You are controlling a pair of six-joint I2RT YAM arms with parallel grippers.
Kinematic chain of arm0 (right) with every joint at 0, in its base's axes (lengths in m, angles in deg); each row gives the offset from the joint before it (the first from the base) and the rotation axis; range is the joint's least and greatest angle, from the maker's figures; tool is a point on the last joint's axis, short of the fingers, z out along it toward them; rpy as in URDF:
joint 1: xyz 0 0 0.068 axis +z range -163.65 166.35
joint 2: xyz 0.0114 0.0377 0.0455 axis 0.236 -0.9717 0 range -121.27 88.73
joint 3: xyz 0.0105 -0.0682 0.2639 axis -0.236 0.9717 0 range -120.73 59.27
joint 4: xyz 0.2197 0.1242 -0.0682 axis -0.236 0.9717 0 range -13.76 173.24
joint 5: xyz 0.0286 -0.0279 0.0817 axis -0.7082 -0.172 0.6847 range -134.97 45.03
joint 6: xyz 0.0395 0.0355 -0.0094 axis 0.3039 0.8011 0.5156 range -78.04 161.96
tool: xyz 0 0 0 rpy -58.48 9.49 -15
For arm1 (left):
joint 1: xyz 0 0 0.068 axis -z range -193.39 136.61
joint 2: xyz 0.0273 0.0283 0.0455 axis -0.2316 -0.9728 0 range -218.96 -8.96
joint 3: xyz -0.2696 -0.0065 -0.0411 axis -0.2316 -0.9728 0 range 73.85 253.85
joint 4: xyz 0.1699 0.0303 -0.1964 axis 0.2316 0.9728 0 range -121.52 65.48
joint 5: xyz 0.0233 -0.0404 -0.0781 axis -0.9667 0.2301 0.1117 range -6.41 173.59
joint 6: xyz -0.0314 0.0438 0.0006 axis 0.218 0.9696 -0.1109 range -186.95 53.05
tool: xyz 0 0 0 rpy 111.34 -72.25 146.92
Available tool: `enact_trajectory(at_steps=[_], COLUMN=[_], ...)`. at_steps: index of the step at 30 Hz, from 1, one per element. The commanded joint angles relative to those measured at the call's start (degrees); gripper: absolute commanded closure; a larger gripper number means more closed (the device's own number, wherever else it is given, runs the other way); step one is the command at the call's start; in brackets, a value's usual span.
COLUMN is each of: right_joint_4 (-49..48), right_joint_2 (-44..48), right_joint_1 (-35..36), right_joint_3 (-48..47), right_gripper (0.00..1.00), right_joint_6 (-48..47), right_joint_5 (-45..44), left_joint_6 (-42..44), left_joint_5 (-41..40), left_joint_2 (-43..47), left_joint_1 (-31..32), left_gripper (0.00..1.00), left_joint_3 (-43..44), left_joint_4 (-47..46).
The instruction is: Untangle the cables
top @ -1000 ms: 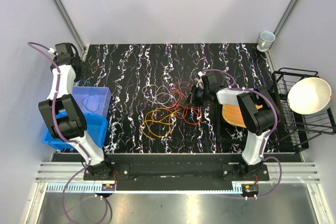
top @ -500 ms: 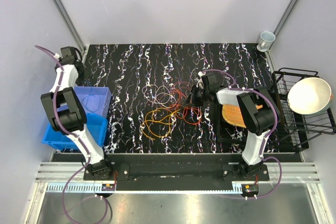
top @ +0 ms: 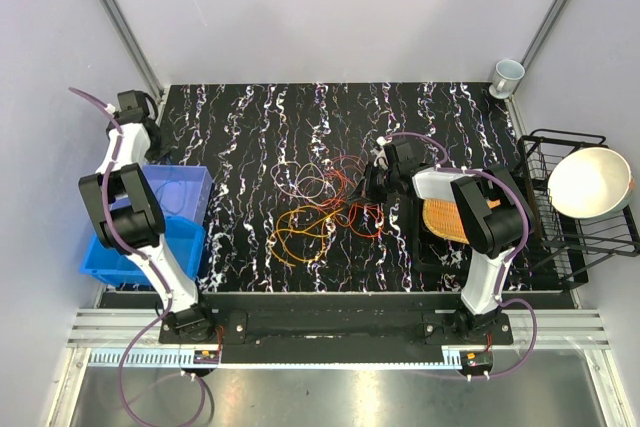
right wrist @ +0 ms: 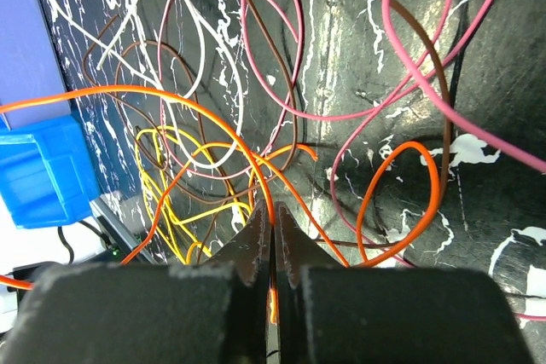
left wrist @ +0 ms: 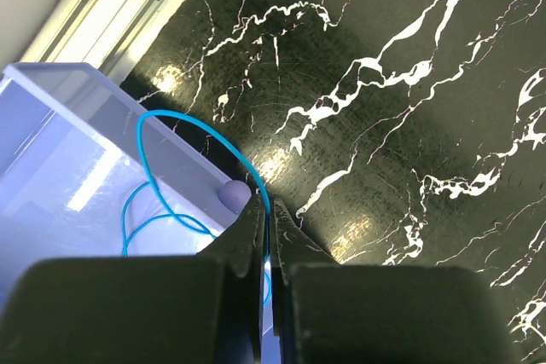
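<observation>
Cables (top: pixel 322 199) look light, limp and snag-prone, tangled at table (top: pixel 240 117) centre, best taken strand by strand: right gripper (right wrist: pixel 273 209) pinches an orange cable (right wrist: pixel 128 89), left gripper (left wrist: pixel 266 212) a blue cable (left wrist: pixel 175 113) at the box (left wrist: pixel 77 151).

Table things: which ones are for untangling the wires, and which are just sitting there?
For the job: cables; blue cable pinched in the left gripper; orange cable pinched in the right gripper; maybe the light purple box, since the blue cable lies in it.
Just lying about: cup, bowl, rack, blue bin.
</observation>
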Motion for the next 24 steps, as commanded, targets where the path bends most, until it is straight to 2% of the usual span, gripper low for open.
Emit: enact_trajectory(at_steps=[1, 14, 17, 21, 22, 24], right_joint_4=[-1.8, -2.5, -2.7, -2.7, -2.7, -2.7], right_joint_2=[1.5, 1.7, 1.9, 2.2, 2.4, 2.6], right_joint_1=[0.0, 0.0, 0.0, 0.0, 0.0, 0.0], right_joint_3=[-0.2, -0.1, 0.1, 0.4, 0.5, 0.6], right_gripper=[1.00, 1.00, 1.00, 1.00, 1.00, 1.00], right_joint_6=[0.1, 0.8, 0.8, 0.9, 0.9, 0.8], right_joint_5=[0.9, 2.3, 2.4, 2.4, 2.4, 2.3], left_joint_6=[0.4, -6.4, -8.1, -8.6, -8.6, -8.3], left_joint_5=[-2.2, -3.8, -6.7, -7.2, -7.2, -7.6], left_joint_2=[6.5, 24.3, 27.1, 29.2, 29.5, 31.3], left_joint_1=[0.3, 1.0, 1.1, 1.1, 1.1, 1.0], left_gripper=[1.00, 1.00, 0.95, 0.62, 0.48, 0.37], left_joint_3=[0.5, -20.0, -24.6, -25.8, -25.7, -25.9], left_joint_4=[1.1, -2.4, -4.5, -6.2, -6.1, -6.4])
